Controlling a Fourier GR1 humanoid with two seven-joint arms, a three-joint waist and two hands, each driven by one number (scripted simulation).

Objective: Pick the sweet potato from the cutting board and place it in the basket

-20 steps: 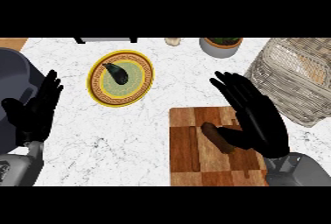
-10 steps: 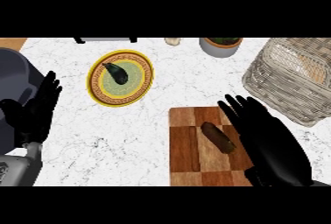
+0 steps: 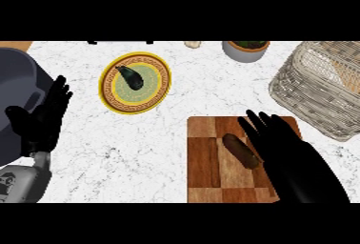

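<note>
Your right hand (image 3: 292,157) has come down from its more upright pose of a second ago and now lies stretched over the right half of the cutting board (image 3: 204,157), hardly shifted in the last half second. The sweet potato (image 3: 240,150) sits on the cutting board, near its middle, lying slantwise, with your hand's inner edge just beside it and overlapping its lower end; you cannot tell from this view whether they touch.

By my judgement you are at the start: nothing is lifted, and the grasp, the carry and the drop are all left. The basket (image 3: 309,90) stands just beyond the cutting board's upper right corner and shows no potato in it.

Your right hand's fingers are straight and spread, pointing away from you, curled round nothing. Your left hand (image 3: 42,119) rests well to the left of the cutting board, fingers up and relaxed. A yellow plate (image 3: 156,93) lies up and left of the cutting board.
</note>
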